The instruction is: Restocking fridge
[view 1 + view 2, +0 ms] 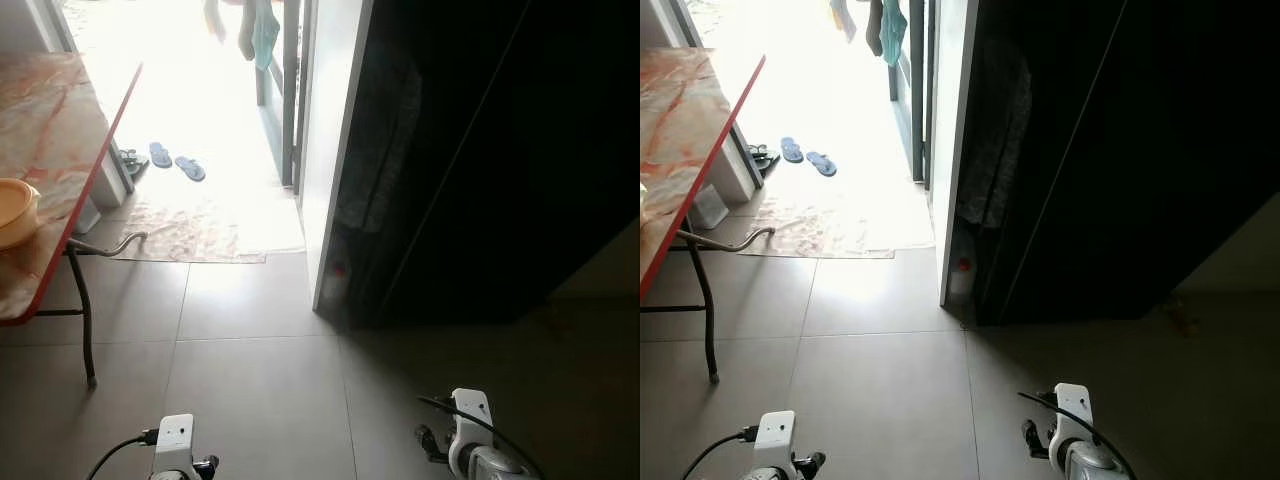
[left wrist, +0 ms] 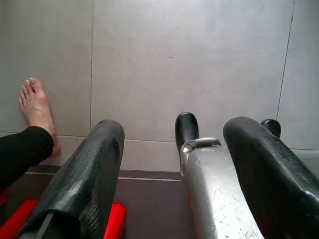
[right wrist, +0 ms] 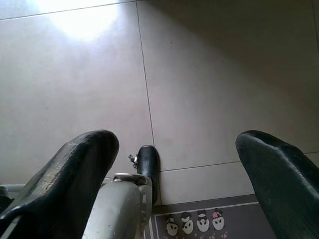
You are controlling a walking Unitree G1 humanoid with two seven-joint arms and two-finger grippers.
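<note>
Both arms hang low, jaws spread, empty.

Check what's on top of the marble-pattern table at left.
A yellow bowl sits on the table near its red-edged front rim. The rest of the visible top is bare marble pattern. The table's left part runs out of frame, and the bowl's inside can't be seen.

open grey tiled floor (image 1: 260, 390) straight ahead, red-edged marble-pattern counter (image 1: 50, 150) crowding the left, tall black fridge (image 1: 500, 160) blocking the right, person's bare foot (image 2: 37, 112) close by
</note>
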